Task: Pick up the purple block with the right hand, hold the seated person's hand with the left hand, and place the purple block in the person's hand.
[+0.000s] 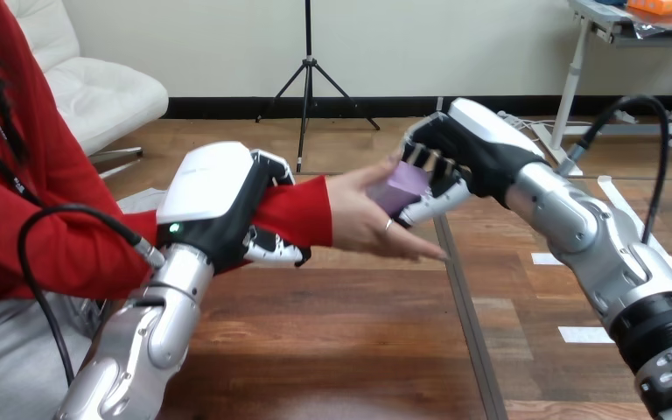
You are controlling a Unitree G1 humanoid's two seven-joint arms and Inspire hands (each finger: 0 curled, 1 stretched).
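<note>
**Fingers closed on both sides, block at the person's palm**

Fingers (431, 166) of the right hand (477, 140) are curled down over the purple block (405, 187), with the thumb under it, so we read that as a firm grip on the block. In the head view the block sits at the middle of the frame, just right of centre, up off the table (332, 350). It is right against the palm of the person's hand (363, 220). We cannot tell whether it rests on the palm or just hangs over it.

The person's hand is open, palm turned towards the block, fingers stretched out to the right and slightly down. It reaches in from the view's left side.

Our left hand (214, 197) is wrapped round the person's forearm (293, 210), on the red sleeve just behind the wrist. We see fingers over the top and more of them curled underneath, so it is closed on the forearm.

The left arm (153, 332) comes up from the bottom left. The right arm (595, 254) comes in from the bottom right, angled up and to the left towards the block. Both robot hands are above the table, well apart, with the person's hand between them.
</note>
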